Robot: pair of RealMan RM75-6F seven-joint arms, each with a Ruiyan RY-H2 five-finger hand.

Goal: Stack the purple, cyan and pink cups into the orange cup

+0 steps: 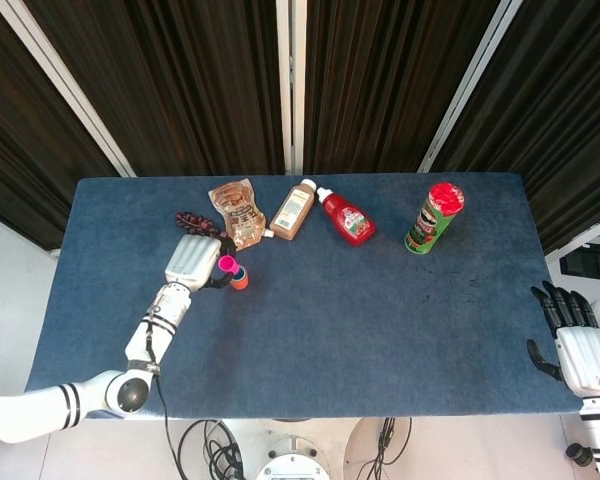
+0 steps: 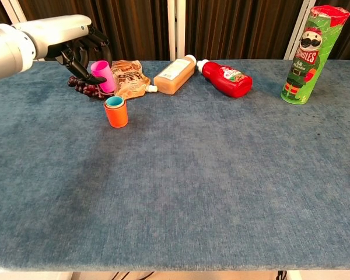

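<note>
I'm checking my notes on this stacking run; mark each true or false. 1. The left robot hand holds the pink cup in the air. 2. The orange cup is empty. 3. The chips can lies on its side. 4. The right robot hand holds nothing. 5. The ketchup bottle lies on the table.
1. True: the left robot hand holds the pink cup above the table.
2. False: the orange cup has a cyan cup in it.
3. False: the chips can stands upright.
4. True: the right robot hand is open, off the table edge.
5. True: the ketchup bottle lies flat.
</note>
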